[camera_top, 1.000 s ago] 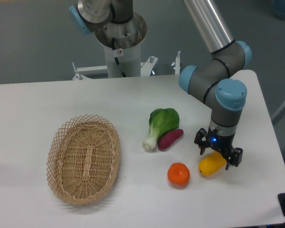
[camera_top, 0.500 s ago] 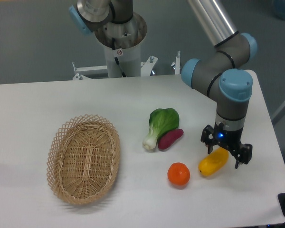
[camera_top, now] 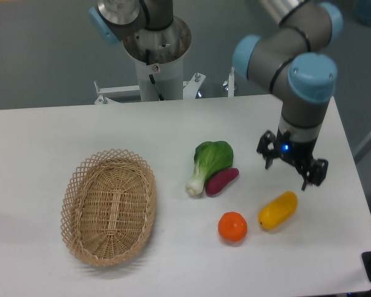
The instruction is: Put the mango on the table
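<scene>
Now, from the fixed camera, which is my only view, I see the mango [camera_top: 278,210] lying on the table [camera_top: 62,130], near the right front part of the white top. It lies below and a little to the left of the gripper [camera_top: 292,167] in the picture. The gripper hangs above it with its two fingers apart and nothing between them. I see a clear gap of white table between the fingertips and the fruit, so they do not touch.

The long axis of the mango runs diagonally, from lower left to upper right in the picture. The upper right end points toward the gripper. The two fingers seem to stand across this axis, but I cannot tell the exact angle.

I judge that the task is done or almost done: the fruit rests on the table by itself and looks stable. What is left for me is only to lift the arm away without touching it.

The surface is flat, matte and plain. Around the mango there is some room: the orange [camera_top: 232,227] is just beside it on the left but apart. The purple sweet potato [camera_top: 222,181] and the bok choy [camera_top: 208,163] lie further to the upper left, touching each other. The wicker basket [camera_top: 109,206] is well apart on the left side, with nothing in it. The right edge of the table is near the mango, so I would go straight up and not sideways.
</scene>
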{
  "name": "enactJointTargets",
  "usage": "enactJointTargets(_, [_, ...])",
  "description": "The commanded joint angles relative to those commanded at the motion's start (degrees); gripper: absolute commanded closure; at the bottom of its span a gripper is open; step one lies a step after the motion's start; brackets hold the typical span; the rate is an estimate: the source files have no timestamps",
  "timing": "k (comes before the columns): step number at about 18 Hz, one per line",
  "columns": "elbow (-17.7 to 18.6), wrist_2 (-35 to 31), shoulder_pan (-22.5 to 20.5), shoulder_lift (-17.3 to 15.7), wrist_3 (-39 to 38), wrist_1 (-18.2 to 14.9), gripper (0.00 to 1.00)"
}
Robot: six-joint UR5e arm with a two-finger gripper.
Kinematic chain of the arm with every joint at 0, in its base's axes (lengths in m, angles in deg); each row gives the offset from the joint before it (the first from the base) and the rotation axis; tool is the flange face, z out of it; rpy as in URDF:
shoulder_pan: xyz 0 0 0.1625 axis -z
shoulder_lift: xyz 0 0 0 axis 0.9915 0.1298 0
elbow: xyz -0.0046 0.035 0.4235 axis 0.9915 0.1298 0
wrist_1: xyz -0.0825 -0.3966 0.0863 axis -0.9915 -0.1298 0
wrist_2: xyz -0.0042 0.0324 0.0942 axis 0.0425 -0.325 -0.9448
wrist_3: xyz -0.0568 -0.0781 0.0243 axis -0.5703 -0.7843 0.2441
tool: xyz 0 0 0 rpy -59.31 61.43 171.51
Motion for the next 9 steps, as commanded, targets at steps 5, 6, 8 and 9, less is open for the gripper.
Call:
enactJointTargets(5, [-1.5,-0.35,-6.68,-1.77,13.08,-5.92,0.0])
enactJointTargets(6, [-1.5,-0.26,-7.56,-1.85,14.5,-6.0,0.0])
enactJointTargets(8, [-1.42,-0.09,-8.71,-1.94,15.22,-6.35,0.0])
enactJointTargets(9, [-1.5,0.09,-9.15,-2.03,15.48,-6.96,0.0])
